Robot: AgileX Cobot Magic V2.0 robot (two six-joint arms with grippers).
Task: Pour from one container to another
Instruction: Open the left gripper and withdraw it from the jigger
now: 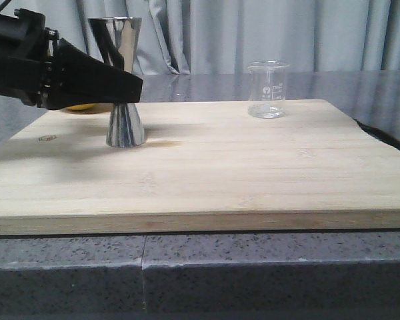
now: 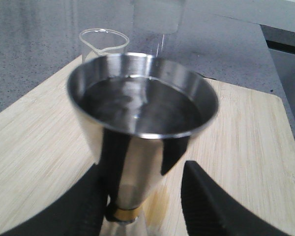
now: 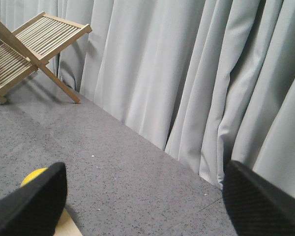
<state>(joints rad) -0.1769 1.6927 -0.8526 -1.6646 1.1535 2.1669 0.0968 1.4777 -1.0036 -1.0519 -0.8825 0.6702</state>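
The steel hourglass jigger (image 1: 125, 127) stands upright on the left part of the wooden board (image 1: 220, 173). My left gripper (image 1: 130, 87) reaches in from the left at its waist. In the left wrist view the jigger (image 2: 142, 103) fills the middle and its upper cup seems to hold clear liquid. One finger (image 2: 83, 211) lies against the brass band, while the other finger (image 2: 211, 206) stands apart from it, so the left gripper (image 2: 147, 206) is open. The clear glass beaker (image 1: 268, 89) stands at the board's back right, also visible behind the jigger as the beaker (image 2: 104, 43). My right gripper (image 3: 145, 196) is open and empty.
A yellow object (image 1: 80, 107) lies behind my left arm near the board's back left corner. The board rests on a grey speckled counter (image 1: 187, 267), with grey curtains behind it. A slatted wooden rack (image 3: 29, 49) stands on the counter by the curtains. Something dark (image 1: 380, 130) lies off the board's right edge.
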